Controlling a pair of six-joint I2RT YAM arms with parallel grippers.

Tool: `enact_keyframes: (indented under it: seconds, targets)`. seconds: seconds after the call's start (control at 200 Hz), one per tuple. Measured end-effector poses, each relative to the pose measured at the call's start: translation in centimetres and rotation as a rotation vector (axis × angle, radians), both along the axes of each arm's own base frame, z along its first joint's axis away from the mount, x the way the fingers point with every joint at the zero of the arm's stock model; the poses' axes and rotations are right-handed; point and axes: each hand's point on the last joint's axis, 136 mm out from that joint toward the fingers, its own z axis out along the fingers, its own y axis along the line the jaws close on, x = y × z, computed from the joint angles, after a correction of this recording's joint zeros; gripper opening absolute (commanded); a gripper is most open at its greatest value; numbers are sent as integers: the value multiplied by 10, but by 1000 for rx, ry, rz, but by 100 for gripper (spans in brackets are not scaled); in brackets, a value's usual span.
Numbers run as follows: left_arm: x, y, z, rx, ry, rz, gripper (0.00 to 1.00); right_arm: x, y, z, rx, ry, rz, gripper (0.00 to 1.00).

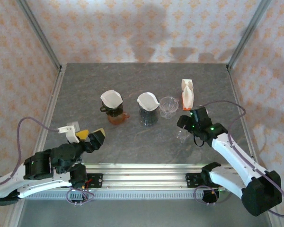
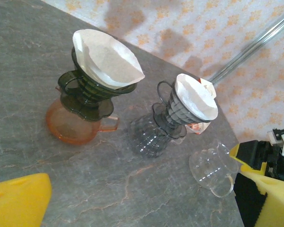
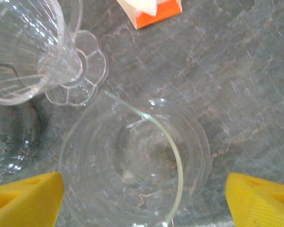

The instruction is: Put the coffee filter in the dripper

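**Both tools open, paper filters seated in two drippers**

Three drippers stand in a row across the middle of the table. On the left, a dark green dripper sits on an amber server, and a white coffee filter stands open inside its cone, its rim rising above the dripper's edge. Just to the right, a dark grey dripper sits on a grey glass server and holds a second coffee filter, also opened out in the cone. Next on the right, a clear glass dripper stands directly on the table on its scalloped foot. A white and orange filter pack stands upright just right of it and slightly farther back.

The left tool hangs over the near left part of the table, well apart from the drippers. Its yellow fingers are spread wide with only table surface between them, so it is open and holds nothing.

The right tool is near the clear glass dripper, on its near side, and looks down into a clear glass vessel that stands on the table. Its jaws are spread to either side of that vessel. The right finger stands clear of the glass, so the tool is open rather than gripping.
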Motion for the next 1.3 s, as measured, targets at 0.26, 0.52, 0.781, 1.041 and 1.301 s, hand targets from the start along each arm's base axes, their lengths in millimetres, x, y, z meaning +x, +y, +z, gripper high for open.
enact_keyframes:
  seconds: [0.26, 0.52, 0.781, 1.041, 1.301]
  targets:
    - [-1, 5, -16, 2, 14, 17, 100, 21, 2, -25, 11, 63, 43, 82]
    - [-1, 6, -17, 0, 17, 21, 100, 27, 30, -21, 64, 59, 179, 76]
    - [0, 6, -17, 3, 16, 25, 100, 11, 61, -21, 90, 73, 300, 74]
    - [-1, 10, -20, 11, 19, 26, 100, -17, 95, -19, 121, 78, 424, 74]
    - [-1, 10, -20, 11, 18, 27, 100, -50, 140, -23, 130, 109, 570, 74]
